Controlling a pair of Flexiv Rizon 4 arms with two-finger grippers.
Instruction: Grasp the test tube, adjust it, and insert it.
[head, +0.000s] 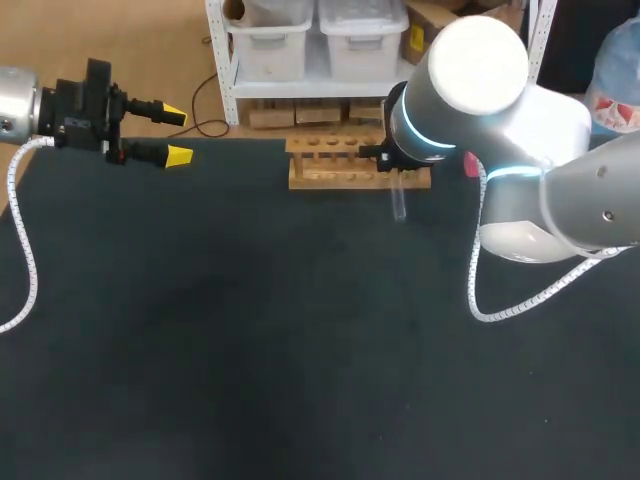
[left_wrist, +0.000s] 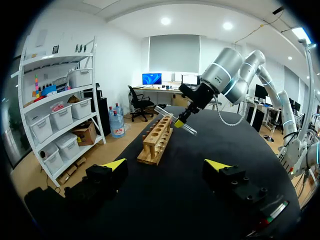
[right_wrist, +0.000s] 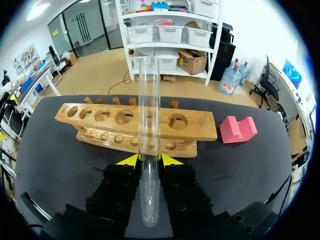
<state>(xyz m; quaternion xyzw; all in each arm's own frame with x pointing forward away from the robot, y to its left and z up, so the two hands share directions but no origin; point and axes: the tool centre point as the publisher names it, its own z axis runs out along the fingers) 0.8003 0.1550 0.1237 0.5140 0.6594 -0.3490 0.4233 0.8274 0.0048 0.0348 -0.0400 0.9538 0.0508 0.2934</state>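
Test tube (right_wrist: 149, 115) clamped in my right gripper (right_wrist: 149, 160), which my own arm (head: 480, 70) hides from above; left gripper (head: 175, 136) gapes wide at the black table (head: 250, 350) edge.

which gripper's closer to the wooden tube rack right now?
Right. The right gripper, shut on the test tube, hangs just in front of the wooden rack. The left gripper sits open far off to the rack's left, well clear of it.

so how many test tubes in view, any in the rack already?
1. The test tube is clamped in the right gripper, in front of the wooden rack, not inserted. The rack's visible holes are empty; the tube partly hides one.
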